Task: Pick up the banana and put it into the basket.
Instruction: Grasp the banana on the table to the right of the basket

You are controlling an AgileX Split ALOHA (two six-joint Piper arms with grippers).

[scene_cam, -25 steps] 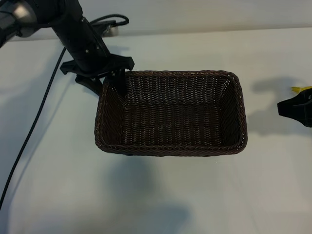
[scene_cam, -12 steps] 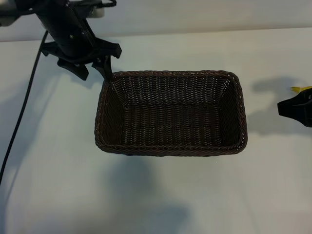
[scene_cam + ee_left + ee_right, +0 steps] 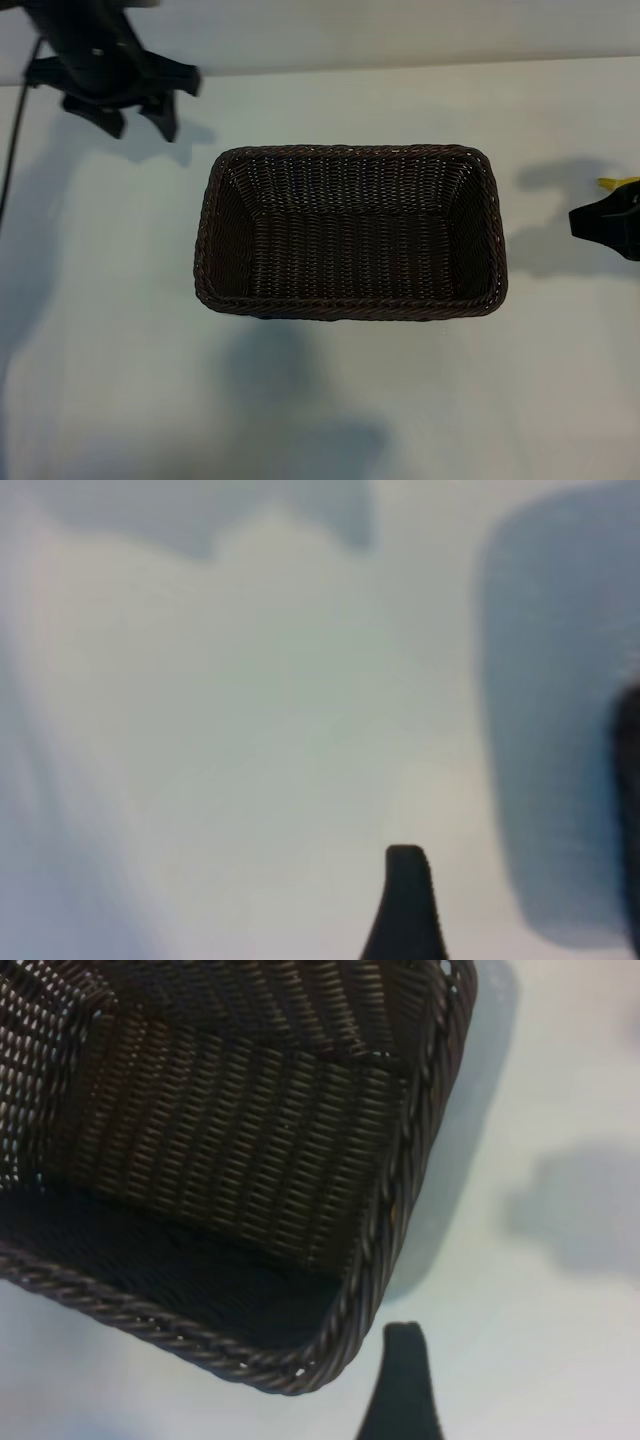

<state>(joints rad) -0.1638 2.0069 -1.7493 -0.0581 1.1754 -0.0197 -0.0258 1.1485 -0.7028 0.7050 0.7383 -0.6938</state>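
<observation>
A pale, plain white table (image 3: 330,400) carries a rectangular dark brown woven wicker basket (image 3: 350,303) at its middle, long axis running left to right in the exterior view, open side up, with nothing inside. What looks like a banana's yellow tip shows at the far right of the exterior view.

The left gripper (image 3: 133,116) hangs over the far left corner with its fingers spread wide and empty; a second ago it stood at the basket's far left corner, and it has since drawn up and away to the left.

The right gripper (image 3: 605,222) sits parked at the right edge, open, unmoved.

Only the right wrist view shows the basket's braided rim and a corner close up; the left wrist view shows bare table and one fingertip (image 3: 405,900).
</observation>
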